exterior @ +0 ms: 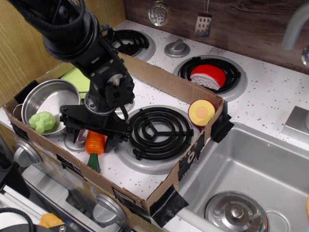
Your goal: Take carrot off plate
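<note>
The orange carrot (95, 143) with its dark green stem end lies on the white stovetop near the front cardboard wall, left of the front burner. My black gripper (94, 138) is right over it, fingers on either side of its orange body and open, clear of it. The lime-green plate (77, 76) sits at the back left of the box, mostly hidden behind my arm, with nothing visible on it.
A steel pot (50, 104) holding a pale green toy vegetable (42, 122) stands at the left. A cardboard box wall (159, 186) rings the area. A black coil burner (157, 131), a round red-and-yellow toy (201, 111) and a red-and-white toy (207, 76) lie to the right. A sink (251, 179) lies further right.
</note>
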You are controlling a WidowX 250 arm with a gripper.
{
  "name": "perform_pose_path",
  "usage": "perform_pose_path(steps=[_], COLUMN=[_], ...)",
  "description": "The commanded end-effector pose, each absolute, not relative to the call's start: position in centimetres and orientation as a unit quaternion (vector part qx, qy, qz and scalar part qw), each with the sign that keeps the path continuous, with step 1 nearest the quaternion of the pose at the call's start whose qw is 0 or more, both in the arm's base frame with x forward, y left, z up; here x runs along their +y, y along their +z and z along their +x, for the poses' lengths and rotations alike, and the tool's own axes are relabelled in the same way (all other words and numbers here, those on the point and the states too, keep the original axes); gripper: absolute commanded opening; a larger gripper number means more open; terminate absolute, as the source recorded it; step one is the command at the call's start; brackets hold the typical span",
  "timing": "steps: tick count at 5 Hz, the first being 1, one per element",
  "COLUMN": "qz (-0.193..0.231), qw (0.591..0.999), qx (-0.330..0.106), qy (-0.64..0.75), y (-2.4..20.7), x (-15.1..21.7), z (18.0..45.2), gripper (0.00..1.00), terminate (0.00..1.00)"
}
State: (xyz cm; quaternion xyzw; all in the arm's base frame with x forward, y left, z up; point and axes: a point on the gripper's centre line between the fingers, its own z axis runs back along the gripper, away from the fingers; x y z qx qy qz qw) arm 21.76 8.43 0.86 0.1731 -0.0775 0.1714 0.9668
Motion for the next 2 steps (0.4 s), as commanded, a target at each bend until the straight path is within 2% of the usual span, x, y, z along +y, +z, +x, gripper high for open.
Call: perform_pose_path(steps=[1, 2], qz=[0.175, 0.178], qw=[0.969, 0.972], qx=[-0.101, -0.094], qy=[0.144, 0.122], y=[4.4, 6.1], x=[7.2, 7.0], z=[25.8, 26.6], gripper=[1.0, 1.0], terminate=[0.0, 1.0])
